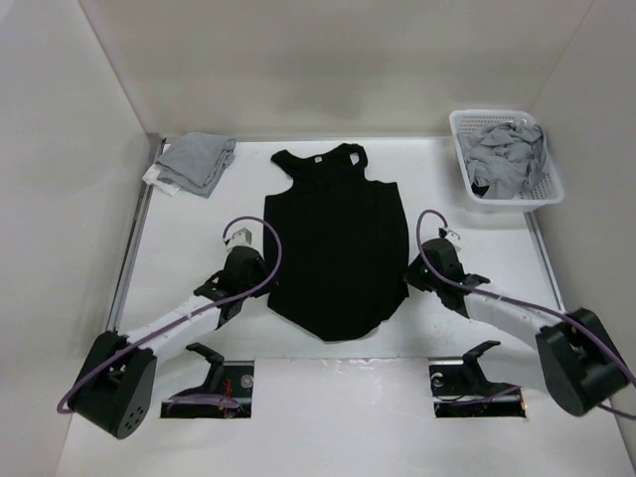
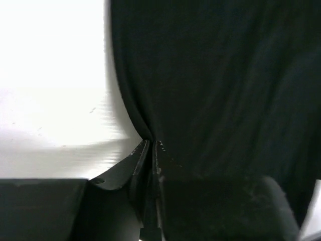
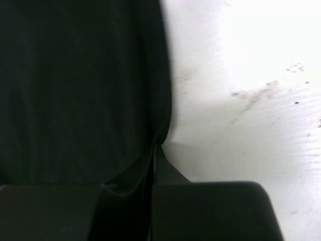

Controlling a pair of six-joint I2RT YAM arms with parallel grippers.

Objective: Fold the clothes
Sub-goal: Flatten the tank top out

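Note:
The clothes [image 1: 336, 238], a black sleeveless tank top, lie flat in the middle of the white table with the scooped neck and small white label at the far end. My left gripper [image 1: 268, 286] sits at the lower left side edge of the garment. In the left wrist view its jaws [image 2: 151, 143] are pressed together on the hem of the black fabric [image 2: 225, 75]. My right gripper [image 1: 409, 280] is at the lower right side edge. In the right wrist view its jaws [image 3: 154, 148] are likewise shut on the edge of the black fabric [image 3: 75, 75].
A folded grey cloth [image 1: 194, 162] lies at the back left. A white basket [image 1: 555, 189] holding grey garments stands at the back right. White walls close in the table on three sides, and a metal rail [image 1: 134, 248] runs along the left edge.

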